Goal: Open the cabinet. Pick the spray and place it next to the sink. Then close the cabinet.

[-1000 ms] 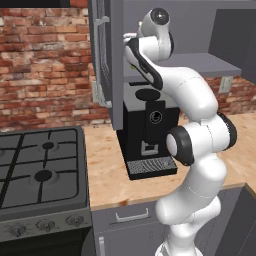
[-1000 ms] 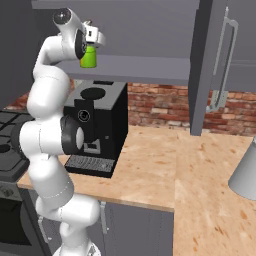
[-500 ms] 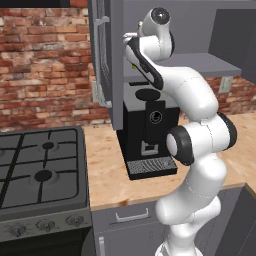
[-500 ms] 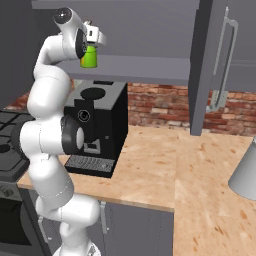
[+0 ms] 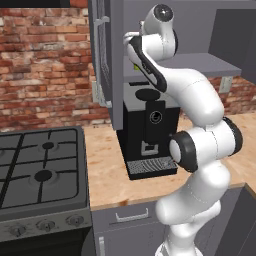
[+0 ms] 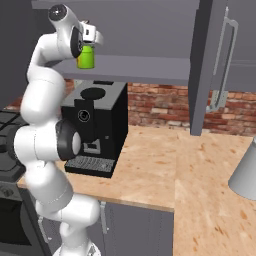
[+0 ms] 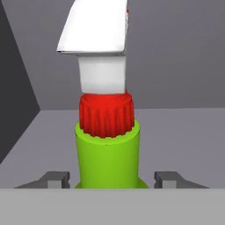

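A: The white arm reaches high into the open matte grey wall cabinet (image 6: 150,30), its door (image 6: 202,65) with the long silver bar handle swung wide at three o'clock in the right base view.

B: And the small yellow-green spray bottle (image 6: 86,56) stands upright on the grey inner shelf (image 6: 145,67), right at the two-finger end effector (image 6: 87,50). Why that approach?

A: My read: it comes in level along the shelf, so the fingers straddle the neck below the bulky trigger head.

B: The hand view backs that up. The spray (image 7: 107,154) sits dead centre, one dark fingertip (image 7: 55,179) at seven o'clock, the other at five o'clock.

A: Jaws either side of the green neck. Closed, the spray gripped as far as I can see.

B: Describe the bottle.

A: Bright lime neck, ribbed red collar above it, then a white block and a wedge-shaped white nozzle at twelve o'clock. The label is hidden here.

B: Below stands a black coffee machine (image 6: 95,130) on the wooden counter (image 6: 165,170).

A: So a firm pinch matters, I'd judge, before lifting it clear.
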